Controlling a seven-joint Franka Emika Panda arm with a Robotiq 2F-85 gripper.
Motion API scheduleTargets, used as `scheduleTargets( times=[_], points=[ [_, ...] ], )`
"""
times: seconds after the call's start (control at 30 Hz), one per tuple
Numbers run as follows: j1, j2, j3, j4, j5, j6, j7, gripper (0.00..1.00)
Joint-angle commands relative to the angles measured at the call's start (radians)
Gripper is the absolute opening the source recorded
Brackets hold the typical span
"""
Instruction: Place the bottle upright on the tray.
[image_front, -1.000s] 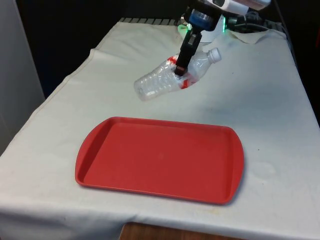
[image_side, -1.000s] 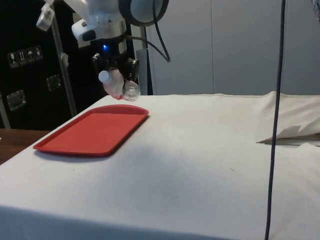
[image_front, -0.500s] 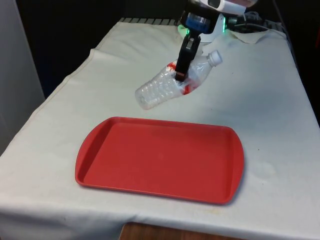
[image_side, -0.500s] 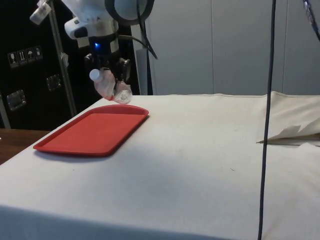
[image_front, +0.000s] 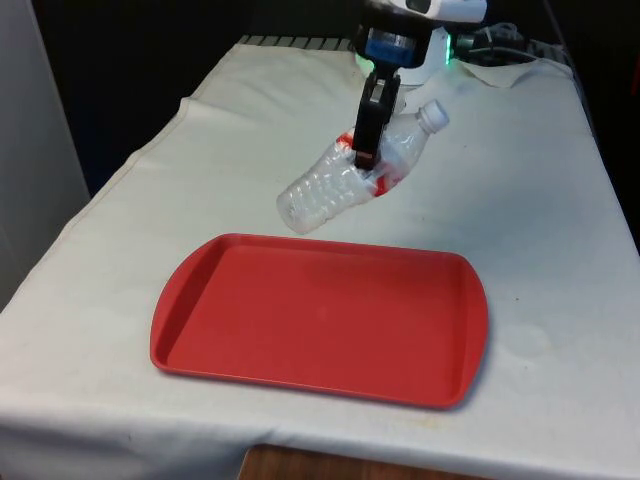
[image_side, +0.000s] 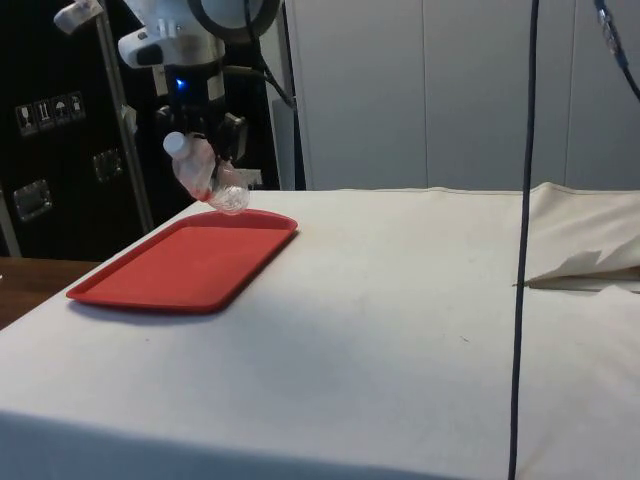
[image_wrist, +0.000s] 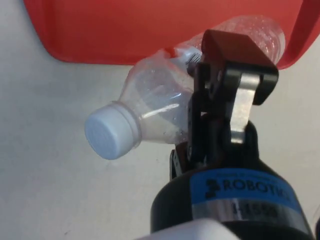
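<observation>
The black two-finger tool (image_front: 364, 152) sits in the upper middle of the front view, clamped around the middle of a clear, crumpled plastic bottle with a red label and a white cap (image_front: 352, 172), which it holds in the air above the bench (image_front: 200, 170) under its white cloth. The bottle is tilted, not upright: its white cap (image_front: 432, 115) points up toward the front view's right, and its ribbed base slants down toward the front view's left, hanging just beyond the far rim of the flat red plastic tray with rounded corners (image_front: 320, 318). The tray lies in the lower middle of that frame, and the bottle does not touch it. In the side view the tool (image_side: 208, 150) appears at the upper left with the bottle (image_side: 205, 180) raised, cap uppermost, its lower end just over the tray's far corner (image_side: 270, 220). In the wrist view the tool (image_wrist: 220, 100) pinches the bottle (image_wrist: 160, 107) at its label, one finger (image_wrist: 235, 85) lying across the clear wall; the cap (image_wrist: 107, 132) faces the camera over white cloth and the base reaches over the red tray's rim (image_wrist: 100, 35).
</observation>
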Motion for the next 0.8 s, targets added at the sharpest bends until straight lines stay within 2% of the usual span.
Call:
scheduleTargets(
  times=[0.0, 0.03, 0.07, 0.17, 0.27, 0.3, 0.33, 0.53, 0.57, 0.6, 0.77],
  points=[
    [-0.010, 0.006, 0.008, 0.009, 0.031, 0.003, -0.028, 0.33],
    [0.000, 0.001, -0.001, 0.003, 0.013, 0.000, -0.010, 0.33],
    [-0.010, 0.008, 0.008, 0.012, 0.043, 0.003, -0.038, 0.33],
    [-0.013, 0.013, 0.005, 0.022, 0.091, 0.001, -0.079, 0.33],
    [-0.013, 0.018, 0.001, 0.030, 0.126, -0.003, -0.109, 0.33],
    [-0.004, 0.012, -0.008, 0.022, 0.112, 0.000, -0.094, 0.33],
    [-0.013, 0.020, 0.000, 0.034, 0.139, -0.005, -0.119, 0.33],
    [-0.015, 0.035, -0.009, 0.057, 0.220, -0.016, -0.185, 0.33],
    [-0.005, 0.031, -0.018, 0.051, 0.210, -0.011, -0.174, 0.33],
    [-0.016, 0.036, -0.010, 0.059, 0.233, -0.017, -0.195, 0.33],
    [-0.016, 0.042, -0.021, 0.068, 0.304, -0.019, -0.253, 0.33]
  ],
)
